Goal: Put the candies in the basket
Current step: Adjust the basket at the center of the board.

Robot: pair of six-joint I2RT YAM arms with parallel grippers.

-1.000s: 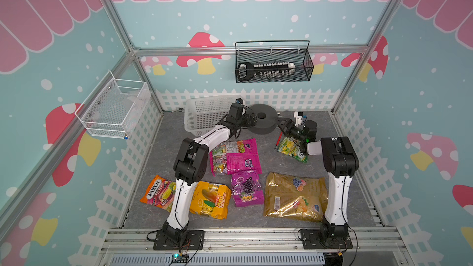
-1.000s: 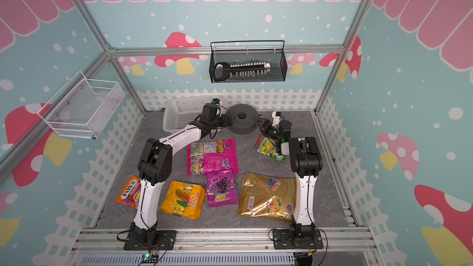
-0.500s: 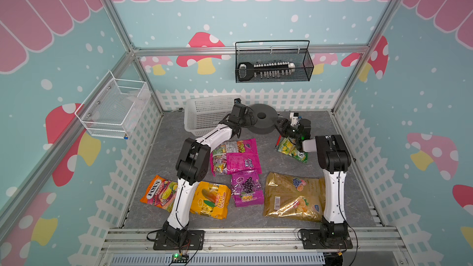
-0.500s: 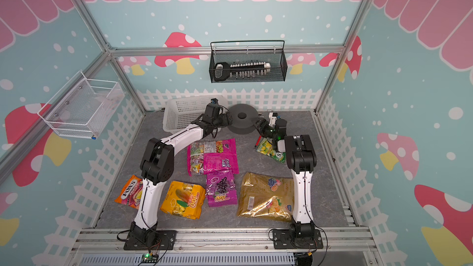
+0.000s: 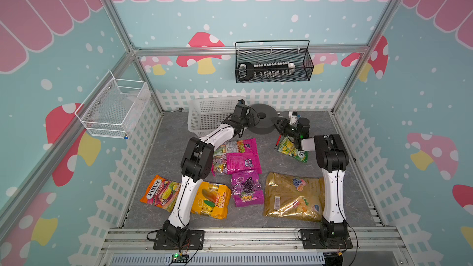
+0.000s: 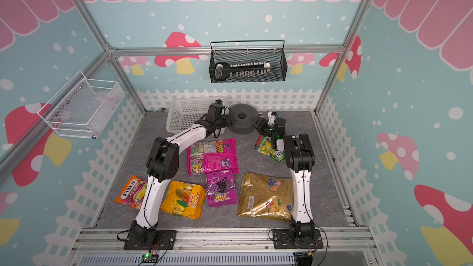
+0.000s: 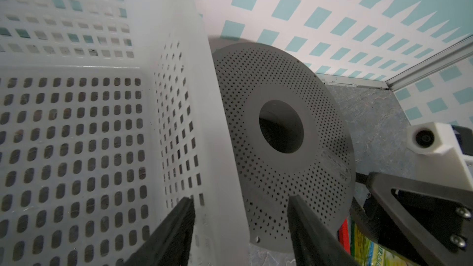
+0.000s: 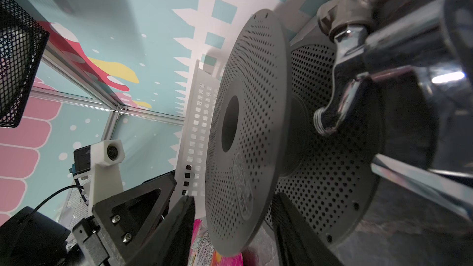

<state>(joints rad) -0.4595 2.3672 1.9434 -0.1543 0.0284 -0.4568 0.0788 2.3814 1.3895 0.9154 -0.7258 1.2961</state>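
Note:
The white basket (image 5: 207,113) (image 7: 76,124) stands at the back, touching a grey perforated spool (image 5: 263,120) (image 8: 245,124). My left gripper (image 5: 247,121) (image 7: 240,199) is open, one finger inside the basket's right wall, the other over the spool's edge. My right gripper (image 5: 276,121) (image 8: 233,198) is open astride the spool's upper disc, with gaps on both sides. On the floor lie the candies: a magenta bag (image 5: 242,159), a purple grape bag (image 5: 247,188), an orange-yellow bag (image 5: 211,199), a gold bag (image 5: 291,197), a green-yellow bag (image 5: 291,149) and an orange bag (image 5: 160,193).
A thin red stick (image 5: 278,141) lies beside the green-yellow bag. A black mesh basket (image 5: 272,63) hangs on the back wall and a white wire basket (image 5: 112,108) on the left wall. White picket fencing rings the floor. A chrome fitting (image 8: 345,72) sits close to the right wrist camera.
Both grippers' jaws have narrowed. The left gripper has shifted right from the basket toward the spool. The right gripper has edged left onto the spool's disc.

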